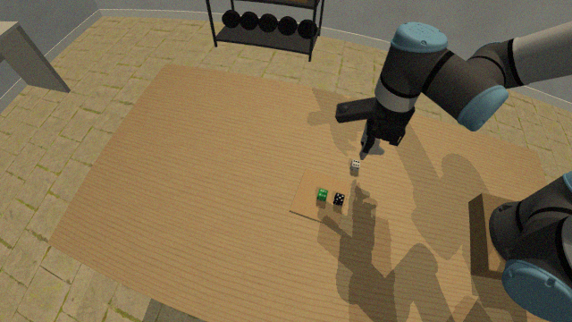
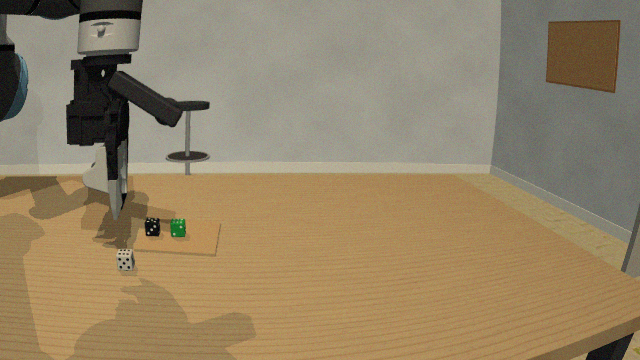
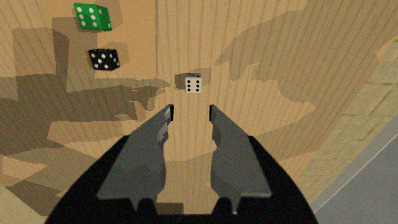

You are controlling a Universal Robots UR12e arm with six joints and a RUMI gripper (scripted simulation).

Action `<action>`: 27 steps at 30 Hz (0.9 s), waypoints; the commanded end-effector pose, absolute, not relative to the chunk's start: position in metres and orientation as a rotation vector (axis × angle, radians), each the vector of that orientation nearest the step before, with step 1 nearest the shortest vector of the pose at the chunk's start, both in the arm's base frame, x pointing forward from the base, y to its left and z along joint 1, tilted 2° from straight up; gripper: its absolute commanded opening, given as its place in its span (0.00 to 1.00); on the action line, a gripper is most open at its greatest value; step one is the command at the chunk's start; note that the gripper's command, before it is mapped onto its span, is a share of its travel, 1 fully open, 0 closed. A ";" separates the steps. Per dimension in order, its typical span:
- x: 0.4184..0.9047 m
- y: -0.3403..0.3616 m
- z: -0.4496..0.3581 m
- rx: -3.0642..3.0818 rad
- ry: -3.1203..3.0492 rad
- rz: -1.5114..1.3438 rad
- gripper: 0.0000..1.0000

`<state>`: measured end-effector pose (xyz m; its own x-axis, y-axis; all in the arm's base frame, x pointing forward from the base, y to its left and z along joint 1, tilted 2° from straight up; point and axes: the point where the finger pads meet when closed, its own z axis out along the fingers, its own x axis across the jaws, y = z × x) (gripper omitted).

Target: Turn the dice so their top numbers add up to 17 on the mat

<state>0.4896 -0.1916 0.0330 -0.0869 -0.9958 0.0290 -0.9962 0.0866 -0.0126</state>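
A white die (image 1: 356, 164) lies flat on the wooden table just outside the thin tan mat (image 1: 308, 190), past its far right corner. A green die (image 1: 322, 194) and a black die (image 1: 339, 199) sit side by side flat on the mat. My gripper (image 1: 364, 154) hangs above the table just beyond the white die, pointing down, with its fingers narrowed to a small gap and nothing between them. In the wrist view the white die (image 3: 193, 83) lies just ahead of the fingertips, with the black die (image 3: 104, 59) and green die (image 3: 93, 16) to the upper left.
The robot's base (image 1: 536, 250) and a wooden block (image 1: 484, 237) stand at the table's right side. A shelf with black balls (image 1: 268, 22) and a stool (image 2: 187, 130) stand on the floor beyond the table.
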 end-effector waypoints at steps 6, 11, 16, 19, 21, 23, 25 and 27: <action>0.489 -0.192 0.034 2.114 -2.309 0.050 0.24; 0.489 -0.192 0.034 2.114 -2.309 0.050 0.24; 0.489 -0.192 0.034 2.114 -2.309 0.050 0.24; 0.489 -0.192 0.034 2.114 -2.309 0.050 0.24; 0.489 -0.192 0.033 2.114 -2.309 0.050 0.24; 0.489 -0.192 0.032 2.114 -2.309 0.050 0.24; 0.489 -0.192 0.031 2.114 -2.309 0.050 0.24; 0.489 -0.192 0.029 2.114 -2.309 0.050 0.24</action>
<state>0.4901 -0.1922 0.0332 -0.0870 -0.9957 0.0315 -0.9961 0.0865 -0.0160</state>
